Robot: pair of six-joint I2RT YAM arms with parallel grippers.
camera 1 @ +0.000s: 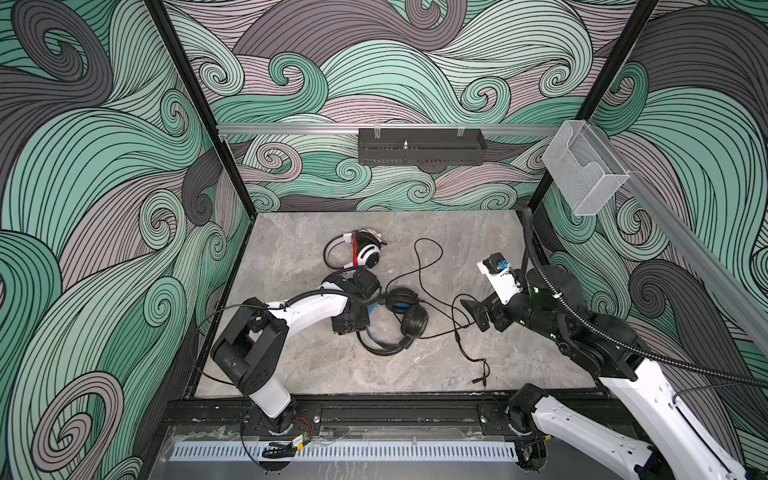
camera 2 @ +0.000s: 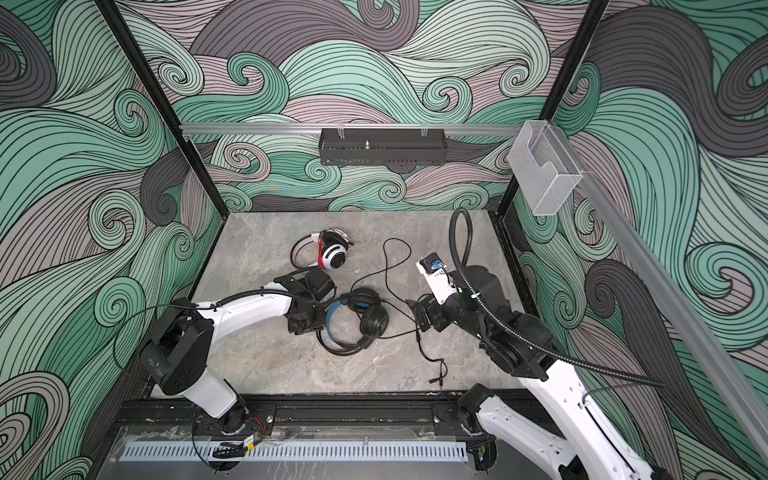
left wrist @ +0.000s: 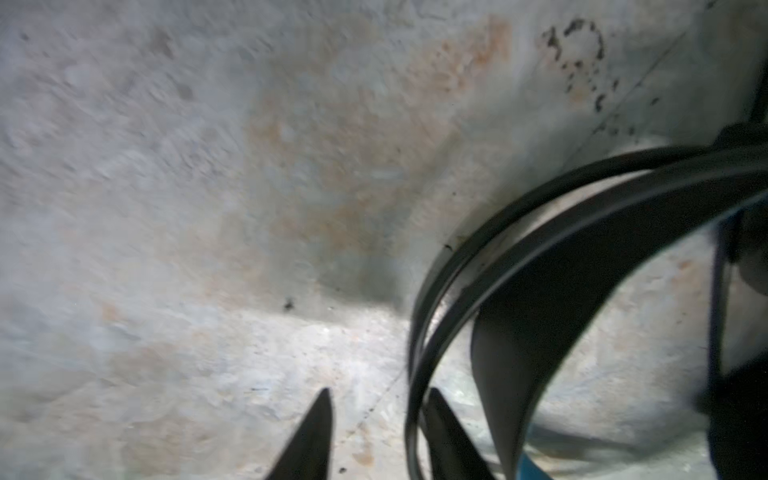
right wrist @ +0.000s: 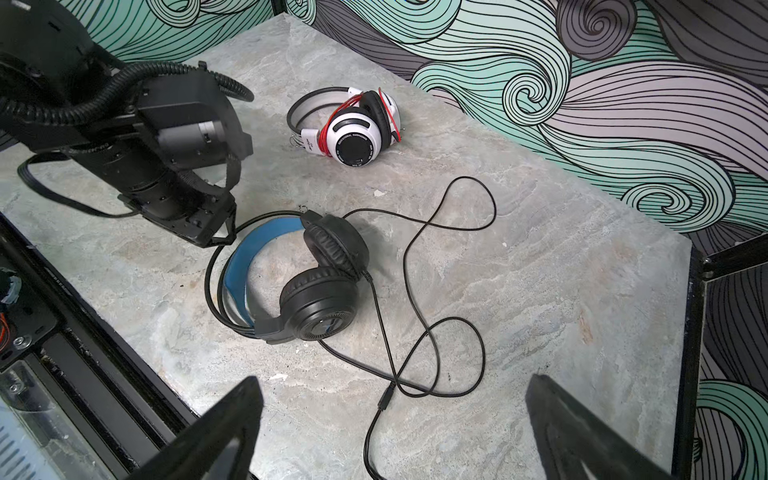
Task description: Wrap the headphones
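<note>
The headphones are two sets on the stone table (camera 1: 291,365). In both top views the black headset (camera 1: 409,318) lies on its side mid-table. The white headset (camera 1: 365,253) rests just behind it, toward the back wall, with its red cord (camera 1: 354,253) wound round it. That one looks finished. The black cord (camera 1: 457,337) sprawls in loose loops to the right of the black headset, so by my reading that wrap has not begun. The left gripper (camera 1: 361,316) sits at the black headset's band. The right gripper (camera 1: 476,316) hangs just to the right of it, over the cord.

The left wrist view is blurred. The fingertips (left wrist: 316,436) stand apart, and the black headset's thin band wire (left wrist: 415,374) passes just beside one of them, not pinched.

In the right wrist view the right gripper (right wrist: 395,378) gapes wide and holds nothing. The black headset (right wrist: 320,291) lies ahead of it, with the black cord (right wrist: 386,397) slack alongside. The left gripper (right wrist: 220,235) is at the band.
</note>
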